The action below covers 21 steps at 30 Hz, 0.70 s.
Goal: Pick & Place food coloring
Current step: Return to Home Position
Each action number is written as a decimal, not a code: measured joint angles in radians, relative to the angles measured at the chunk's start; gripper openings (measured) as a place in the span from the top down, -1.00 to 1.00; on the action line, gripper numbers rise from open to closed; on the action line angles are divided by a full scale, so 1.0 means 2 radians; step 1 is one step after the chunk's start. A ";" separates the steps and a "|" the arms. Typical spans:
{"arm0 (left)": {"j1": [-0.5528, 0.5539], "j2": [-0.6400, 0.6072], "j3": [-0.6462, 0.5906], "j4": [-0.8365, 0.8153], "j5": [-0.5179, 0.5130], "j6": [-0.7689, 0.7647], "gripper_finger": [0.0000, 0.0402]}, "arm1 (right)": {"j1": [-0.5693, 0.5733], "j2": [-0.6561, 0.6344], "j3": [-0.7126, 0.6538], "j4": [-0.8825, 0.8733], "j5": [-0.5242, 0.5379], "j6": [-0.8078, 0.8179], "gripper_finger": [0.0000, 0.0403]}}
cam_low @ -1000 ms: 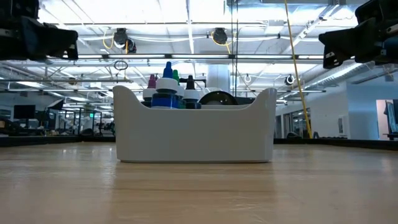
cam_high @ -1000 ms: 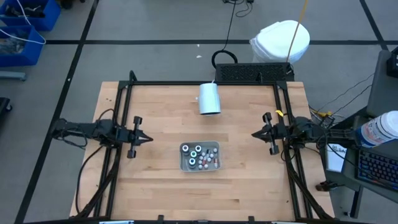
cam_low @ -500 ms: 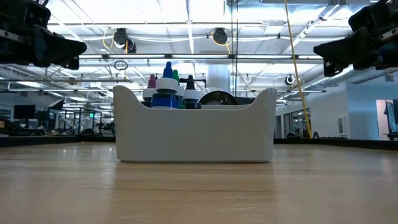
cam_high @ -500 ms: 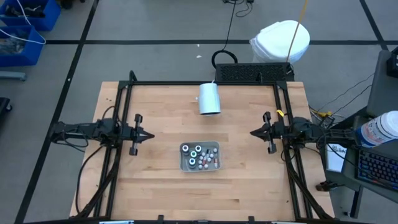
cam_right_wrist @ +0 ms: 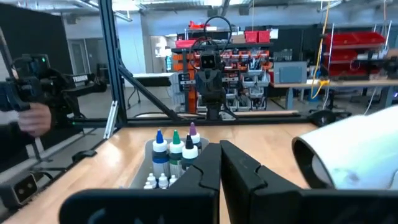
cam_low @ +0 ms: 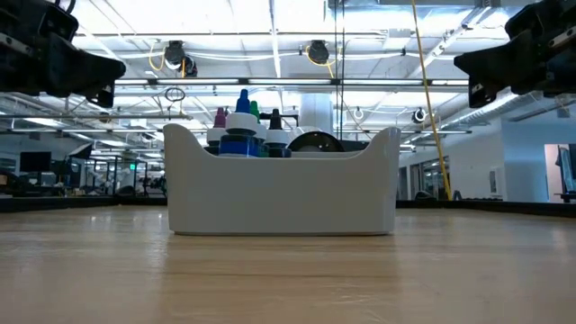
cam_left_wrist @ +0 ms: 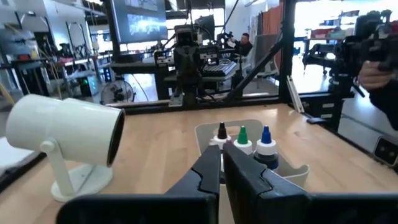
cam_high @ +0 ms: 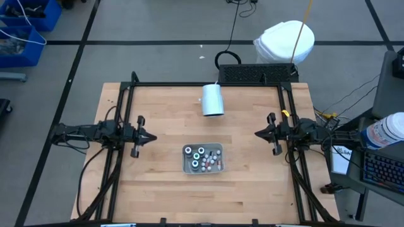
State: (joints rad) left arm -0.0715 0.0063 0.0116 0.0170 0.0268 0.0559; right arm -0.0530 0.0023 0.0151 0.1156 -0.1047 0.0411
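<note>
The food coloring (cam_high: pixel 203 157) is a cluster of tiny bottles standing in a grey-white tray (cam_high: pixel 186 169) at the table's middle, a bit toward the near edge. Coloured tips rise over the tray wall (cam_low: pixel 279 198) in the low view, and the bottles (cam_left_wrist: pixel 242 140) (cam_right_wrist: pixel 175 149) show in both wrist views. My left gripper (cam_high: pixel 153 137) (cam_left_wrist: pixel 222 165) hovers level at the table's left, shut, pointing at the tray. My right gripper (cam_high: pixel 257 134) (cam_right_wrist: pixel 220 155) hovers level at the right, shut, facing it from the other side. Neither touches anything.
A white cylinder (cam_high: pixel 213 99) (cam_left_wrist: pixel 68 134) sits on a small foot near the far edge, its mouth toward the tray. A dark metal frame (cam_high: pixel 208 84) borders the table. A person's hand (cam_right_wrist: pixel 31 118) works a device beyond the table. Bare wood lies between each gripper and the tray.
Both grippers have stayed where they were. My left gripper has rolled a little about the line it points along. The tray, the bottles and the white cylinder have not moved.
</note>
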 joint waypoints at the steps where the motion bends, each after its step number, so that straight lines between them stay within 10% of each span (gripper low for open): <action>1: 0.000 0.000 0.000 0.000 0.000 -0.006 0.85 | 0.000 0.000 0.000 -0.001 0.000 0.009 1.00; 21: 0.000 0.000 0.000 -0.002 0.000 -0.006 0.77 | 0.000 0.000 0.000 -0.002 0.000 0.029 1.00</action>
State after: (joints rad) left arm -0.0715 0.0063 0.0116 0.0132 0.0262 0.0432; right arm -0.0525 0.0029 0.0151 0.1116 -0.1047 0.0998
